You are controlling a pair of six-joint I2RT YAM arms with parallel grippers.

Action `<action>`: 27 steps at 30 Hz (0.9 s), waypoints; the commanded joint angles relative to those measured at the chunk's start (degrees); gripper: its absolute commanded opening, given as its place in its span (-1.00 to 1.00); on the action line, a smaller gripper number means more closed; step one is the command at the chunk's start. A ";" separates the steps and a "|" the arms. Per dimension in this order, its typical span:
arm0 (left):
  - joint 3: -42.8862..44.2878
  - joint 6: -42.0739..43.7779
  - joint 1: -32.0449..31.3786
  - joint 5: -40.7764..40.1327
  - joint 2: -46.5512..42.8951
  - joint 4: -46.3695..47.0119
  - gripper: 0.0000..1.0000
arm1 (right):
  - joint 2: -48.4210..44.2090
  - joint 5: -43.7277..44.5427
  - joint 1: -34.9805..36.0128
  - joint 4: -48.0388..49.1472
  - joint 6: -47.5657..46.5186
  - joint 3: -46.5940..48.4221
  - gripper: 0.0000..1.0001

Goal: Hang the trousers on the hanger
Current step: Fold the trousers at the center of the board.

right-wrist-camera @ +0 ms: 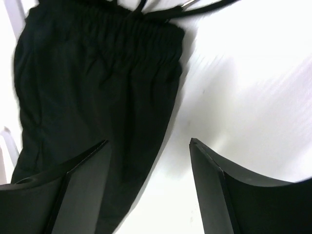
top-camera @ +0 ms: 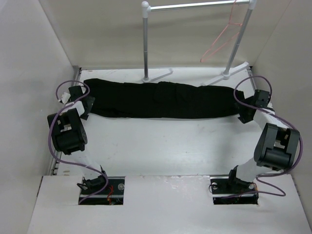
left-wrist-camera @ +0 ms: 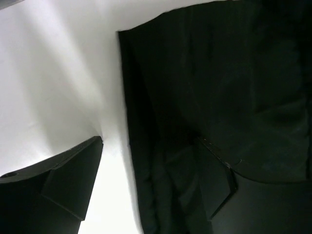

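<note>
Black soft-fabric trousers [top-camera: 161, 100] lie stretched across the frame's centre; the thin pink-red wire hanger [top-camera: 222, 41] dangles upper right. The left gripper [left-wrist-camera: 148, 141] and right gripper [right-wrist-camera: 148, 141] stand unclenched, straddling the end edges, where a shallow close could pinch one layer and slip.

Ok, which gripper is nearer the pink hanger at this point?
Right. The right gripper is at the waistband end of the trousers, just in front of the rack post below the hanger. The left gripper is at the trousers' opposite end.
</note>
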 commanded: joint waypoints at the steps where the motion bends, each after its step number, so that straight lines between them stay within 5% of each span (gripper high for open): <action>1: 1.43 -1.72 0.12 1.91 3.16 2.82 0.47 | 5.24 -1.06 -0.88 4.49 -1.06 1.95 0.42; 6: 2.84 -1.81 0.12 1.21 6.42 3.62 0.24 | 13.16 -1.76 -0.97 5.20 -0.63 6.35 0.25; 10: 3.20 -1.81 0.56 -0.45 6.52 2.92 -0.50 | 14.57 0.17 -0.88 4.59 0.69 8.02 -0.61; 12: 3.02 -1.64 0.74 -0.90 5.29 1.86 -0.68 | 13.70 0.96 -0.96 3.71 1.31 7.68 -0.83; 17: 1.01 -0.67 2.23 -5.46 -0.77 -3.84 -0.87 | 5.99 5.44 -1.40 1.60 3.50 1.37 -0.98; 27: -10.24 0.83 4.69 -15.65 -17.03 -15.71 -0.84 | -13.79 3.87 -6.32 -1.65 5.53 -14.20 -1.00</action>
